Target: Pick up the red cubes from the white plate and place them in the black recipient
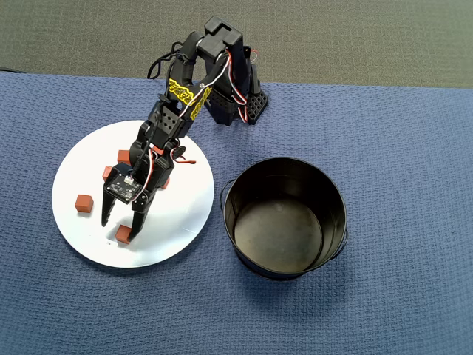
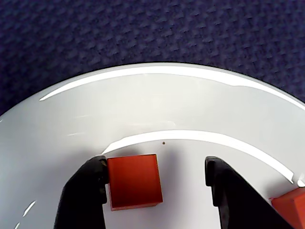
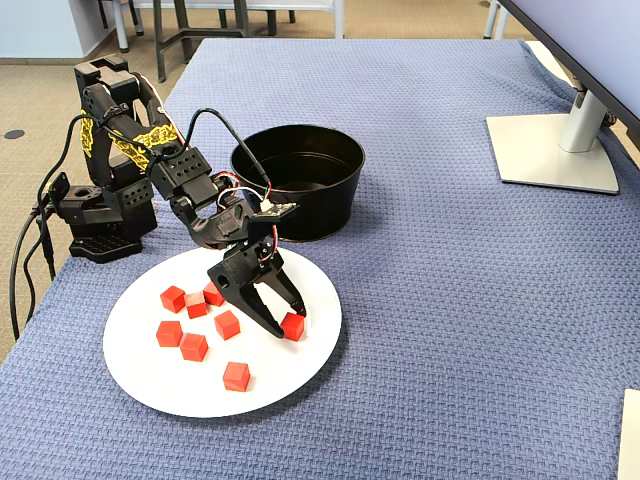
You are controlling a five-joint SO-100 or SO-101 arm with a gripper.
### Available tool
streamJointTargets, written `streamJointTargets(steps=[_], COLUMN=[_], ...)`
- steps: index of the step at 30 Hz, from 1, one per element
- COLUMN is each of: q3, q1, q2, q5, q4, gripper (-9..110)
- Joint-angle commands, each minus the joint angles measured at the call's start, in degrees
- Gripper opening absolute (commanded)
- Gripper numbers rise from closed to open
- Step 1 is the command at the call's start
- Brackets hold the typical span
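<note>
The black two-finger end effector (image 3: 284,325) reaches down onto the large round glossy white plate (image 3: 150,385), its jaws spread apart around one small matte red-orange cube (image 2: 134,181). In the wrist view the left finger (image 2: 85,191) touches that cube's side, while the right finger (image 2: 228,191) stands clear of it, so nothing is clamped. In the fixed view this cube sits at the plate's right edge, and seven more red cubes (image 3: 194,346) lie scattered on the plate to its left. The deep round black metal pot (image 3: 300,190) stands empty on the blue woven cloth covering the worktop (image 3: 450,300), just beyond the plate. In the overhead view the pot (image 1: 325,192) lies right of the plate (image 1: 74,174), nearly touching it.
</note>
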Motion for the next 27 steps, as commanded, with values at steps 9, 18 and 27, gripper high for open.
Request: streamJointTargets(steps=[9,18,27], q3=[2.0,1.5,-2.2], q1=[-0.9,-2.0,-2.8], q2=[-1.9,-1.1,19.3], q5=[-0.6,3.6,15.6], q4=[-6.7,-6.7,14.8], gripper=[18,0,0])
